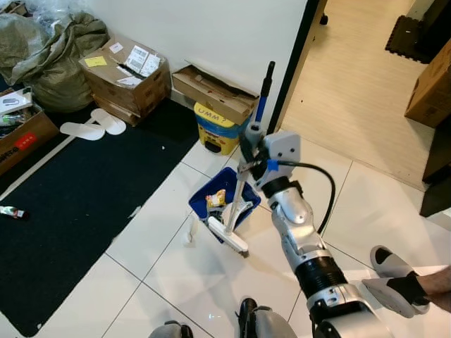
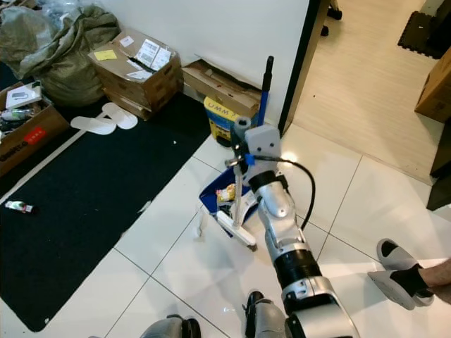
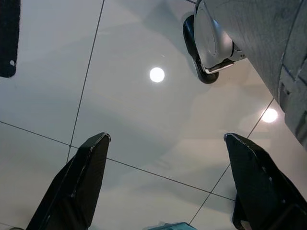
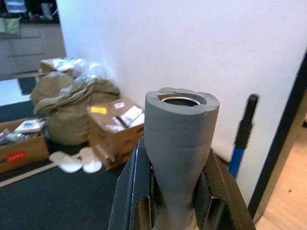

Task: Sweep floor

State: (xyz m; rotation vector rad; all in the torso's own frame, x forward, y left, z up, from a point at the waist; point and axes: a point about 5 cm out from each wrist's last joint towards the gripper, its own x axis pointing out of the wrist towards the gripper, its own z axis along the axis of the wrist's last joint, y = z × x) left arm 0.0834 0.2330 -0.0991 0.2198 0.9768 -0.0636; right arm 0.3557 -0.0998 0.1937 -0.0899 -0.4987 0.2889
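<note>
Broom stands on the white tile floor, its pale head down by the blue dustpan and touching it. I see my right hand clenched around the grey foam top of the broom stick, one black finger on each side of it. From the head camera, that arm reaches out in front of me, over the tiles. Some yellow and white scraps lie inside the dustpan, and the dustpan's blue and black handle points up near the white wall. A small white scrap sits on the tiles just beside the broom head. My left hand hangs low over the shiny floor with its two black fingers spread wide and nothing between them. A black mat lies on my left. Brown boxes, a green sack and white slippers sit along the wall. A person's foot in a grey slipper is on my right.
</note>
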